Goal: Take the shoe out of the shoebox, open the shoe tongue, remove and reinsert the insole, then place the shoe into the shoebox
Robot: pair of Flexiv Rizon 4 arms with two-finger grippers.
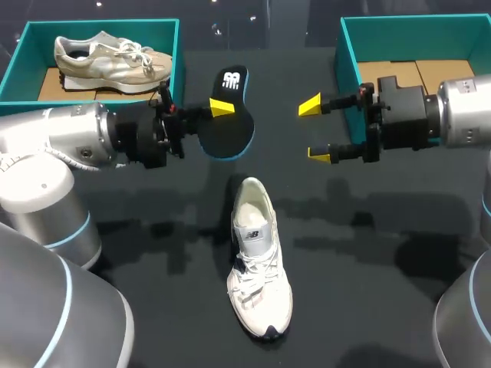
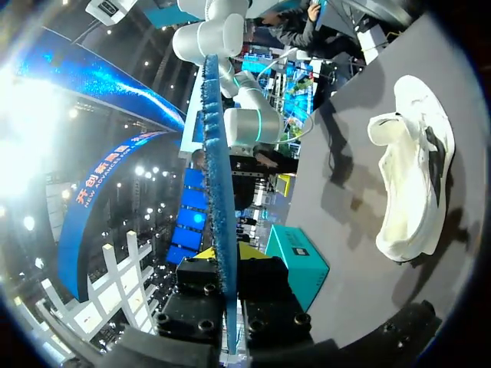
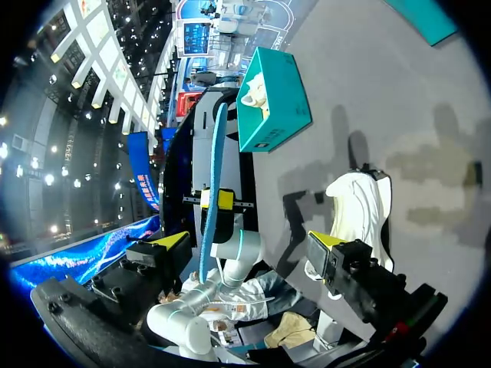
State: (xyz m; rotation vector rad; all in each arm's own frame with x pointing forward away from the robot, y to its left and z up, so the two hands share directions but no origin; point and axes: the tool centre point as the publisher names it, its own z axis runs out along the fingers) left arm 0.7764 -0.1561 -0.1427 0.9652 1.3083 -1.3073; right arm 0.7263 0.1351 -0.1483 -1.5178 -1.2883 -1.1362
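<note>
A white sneaker [image 1: 257, 257] lies on the black table, toe toward the near edge and tongue pulled up. My left gripper [image 1: 219, 109] is shut on the middle of a black insole [image 1: 228, 126] with a blue rim, held in the air above the table. In the left wrist view the insole [image 2: 217, 153] shows edge-on, rising from between the fingers of the left gripper [image 2: 228, 257], with the sneaker [image 2: 410, 184] off to one side. My right gripper [image 1: 314, 130] stands wide open facing the insole, a short gap away. From the right gripper [image 3: 247, 241] the insole [image 3: 211, 199] lies straight ahead and the sneaker [image 3: 360, 211] below.
A teal shoebox [image 1: 165, 46] at the back left holds a second, beige sneaker [image 1: 111, 57]. Another teal shoebox [image 1: 349, 54] at the back right, behind my right arm, shows a bare cardboard floor. Bare dark table [image 1: 368, 230] surrounds the white sneaker.
</note>
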